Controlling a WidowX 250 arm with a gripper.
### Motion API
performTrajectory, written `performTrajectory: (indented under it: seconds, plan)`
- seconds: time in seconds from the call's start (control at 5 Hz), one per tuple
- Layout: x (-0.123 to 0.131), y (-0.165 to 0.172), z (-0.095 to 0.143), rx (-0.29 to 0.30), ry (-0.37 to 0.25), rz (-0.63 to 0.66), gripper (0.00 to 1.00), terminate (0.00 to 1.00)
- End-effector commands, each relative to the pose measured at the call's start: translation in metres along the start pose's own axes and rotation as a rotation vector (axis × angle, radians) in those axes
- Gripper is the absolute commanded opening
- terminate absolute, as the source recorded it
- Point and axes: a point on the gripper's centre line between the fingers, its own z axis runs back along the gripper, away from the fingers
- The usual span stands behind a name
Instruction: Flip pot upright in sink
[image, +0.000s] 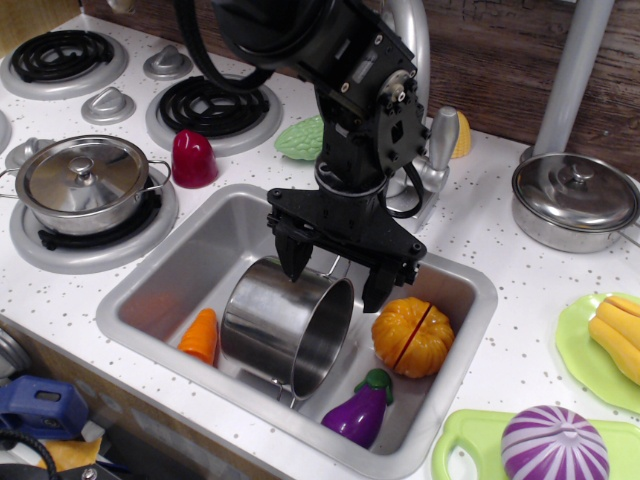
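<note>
The shiny steel pot (283, 325) lies on its side in the sink (170, 285), its open mouth facing right and front, a thin wire handle showing at its lower edge. My black gripper (334, 280) hangs open just above the pot's upper rim, one finger (293, 258) over the pot's top and the other finger (376, 288) to the right of the rim. It holds nothing.
In the sink lie a toy carrot (201, 336), an orange pumpkin (412, 337) and a purple eggplant (360, 410). A lidded pot (82, 183) sits on the left burner, another (574, 200) at the right. The faucet (436, 150) stands behind the sink.
</note>
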Motion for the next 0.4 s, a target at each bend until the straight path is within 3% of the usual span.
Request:
performTrajectory:
  seconds: [0.0, 0.2]
  plan:
    - [0.0, 0.0, 0.0, 0.0, 0.0, 0.0, 1.0, 0.0]
    - [0.002, -0.0029, 0.0015, 0.131, 0.02, -0.083, 1.0, 0.0]
